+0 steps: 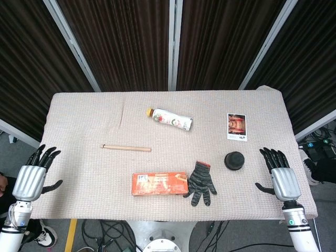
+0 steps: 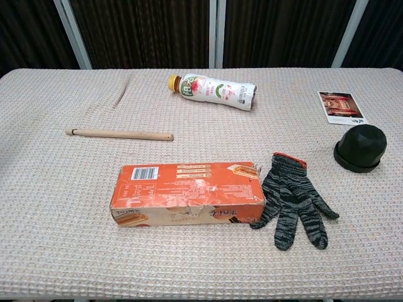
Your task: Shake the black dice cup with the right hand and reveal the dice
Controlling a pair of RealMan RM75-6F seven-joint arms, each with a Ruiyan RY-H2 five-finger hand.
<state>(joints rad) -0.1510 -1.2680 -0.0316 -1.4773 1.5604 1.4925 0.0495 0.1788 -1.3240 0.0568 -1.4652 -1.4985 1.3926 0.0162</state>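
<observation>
Hovering off the table's left edge, the left hand (image 1: 32, 176) sits palm down with its fingers spread and pointing away from the robot, thumb out to the side, holding nothing. Only the head view catches it (the chest camera shows neither hand), and its forearm runs off the bottom corner of the frame.

Moving rightward from that hand you hit a wooden stick (image 1: 126, 148) lying flat on the beige cloth-covered table (image 1: 84, 121), then an orange box (image 1: 159, 184) nearer the robot. The front face of the box looks scuffed and torn in the chest view, and the print on it is too small for me to read. Farther back is a bottle (image 1: 170, 118) on its side, cap end toward the left. Touching the box's right end is a grey striped glove (image 1: 201, 184) lying flat with its fingers toward the robot.

The black dice cup (image 1: 234, 160) stands mouth down on the cloth, just left of the right hand and a little farther from the robot than it. Whatever is under it is hidden. Beyond the cup lies a photo card (image 1: 237, 126).

The right hand (image 1: 279, 173) mirrors the left: fingers spread, empty, apart from the cup, over the table's right edge, wrist cut off at the bottom.
</observation>
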